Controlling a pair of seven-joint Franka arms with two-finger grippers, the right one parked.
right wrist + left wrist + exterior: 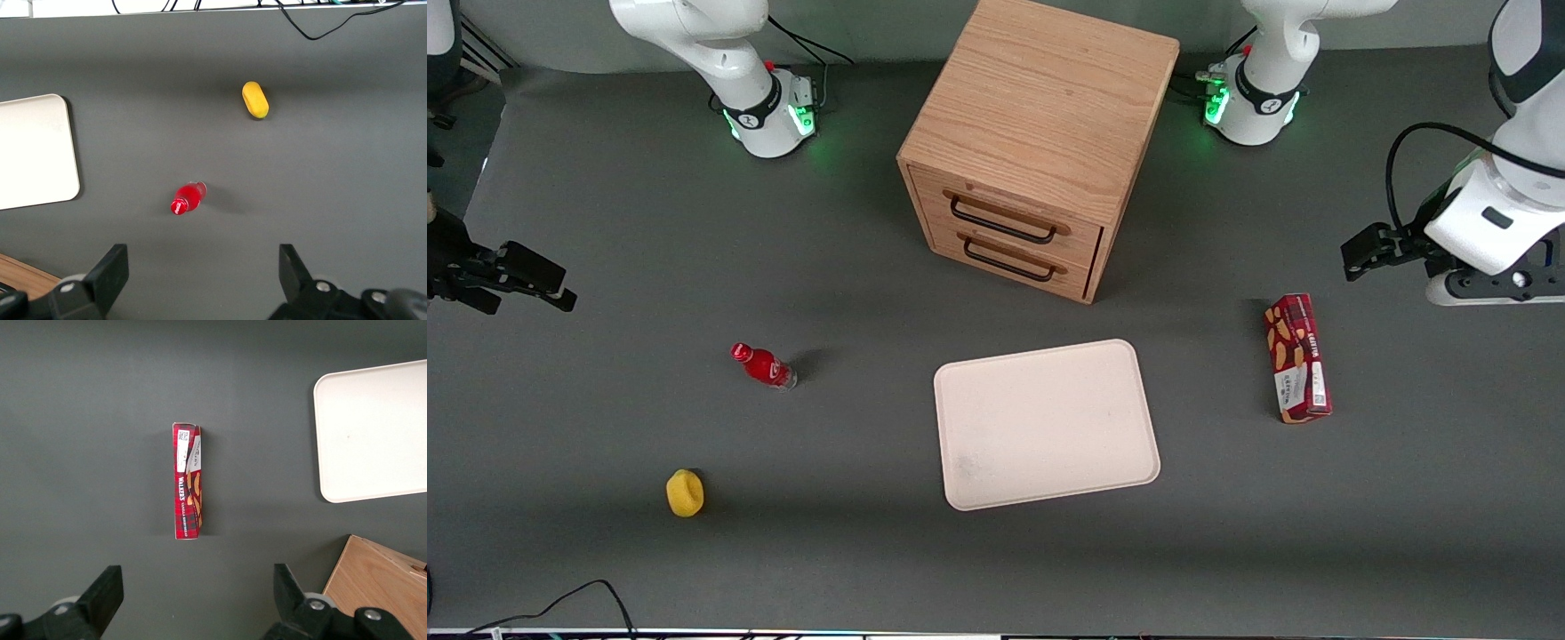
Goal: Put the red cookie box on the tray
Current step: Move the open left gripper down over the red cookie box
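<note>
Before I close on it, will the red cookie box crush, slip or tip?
The red cookie box looks like thin carton, so it may dent. Resting on its long narrow side on the table, it could tip. The open claw hovers above it; across the narrow width seems safest.

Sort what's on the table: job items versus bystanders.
Job:
- red cookie box, lying on the table beside the tray
- tray, nothing on it
- tool, open, above the table near the box

Bystanders:
- wooden drawer cabinet
- red bottle
- yellow object

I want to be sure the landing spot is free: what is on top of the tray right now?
Nothing: the tray is bare. The red cookie box lies on the table beside it, and the open claw hovers above the box.
</note>
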